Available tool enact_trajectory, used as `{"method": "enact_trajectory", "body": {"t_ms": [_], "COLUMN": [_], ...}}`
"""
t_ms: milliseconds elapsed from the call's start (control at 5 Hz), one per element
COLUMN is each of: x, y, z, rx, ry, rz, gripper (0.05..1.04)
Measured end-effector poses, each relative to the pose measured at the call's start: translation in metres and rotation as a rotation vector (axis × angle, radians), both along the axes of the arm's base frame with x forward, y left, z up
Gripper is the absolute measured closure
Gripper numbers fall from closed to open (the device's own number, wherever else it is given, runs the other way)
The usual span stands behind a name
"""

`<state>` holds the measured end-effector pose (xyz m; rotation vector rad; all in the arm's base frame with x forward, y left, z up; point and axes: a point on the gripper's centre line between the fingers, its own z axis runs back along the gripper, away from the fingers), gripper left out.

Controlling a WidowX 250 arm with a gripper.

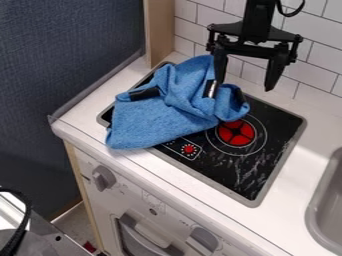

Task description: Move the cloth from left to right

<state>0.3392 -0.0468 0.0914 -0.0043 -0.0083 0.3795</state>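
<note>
Camera view: we see a blue cloth crumpled over the left part of a black stove. By the cloth's right end, the gripper hangs wide open, holding nothing.

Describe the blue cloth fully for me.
The cloth is blue, soft-looking fabric with dark patches. It lies crumpled, bunched high toward the back and flatter at the front, over the left part of the black stovetop, one corner reaching onto the white counter. The open gripper hangs by its bunched part; I can't tell whether they touch.
</note>
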Motion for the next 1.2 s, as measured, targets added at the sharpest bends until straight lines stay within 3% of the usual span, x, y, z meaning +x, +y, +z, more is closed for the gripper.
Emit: {"method": "enact_trajectory", "body": {"t_ms": [200,400,600,800,1000,1200], "x": [-0.003,0.002,0.012,0.025,0.024,0.028], "y": [0.001,0.016,0.026,0.041,0.052,0.065], "z": [-0.013,-0.017,-0.034,-0.043,-0.050,-0.060], "rx": [0.007,0.016,0.029,0.085,0.119,0.125], "ry": [0.039,0.029,0.037,0.030,0.049,0.038], "rz": [0.006,0.053,0.048,0.096,0.116,0.133], "gripper": [0.083,0.083,0.083,0.083,0.083,0.136]}}
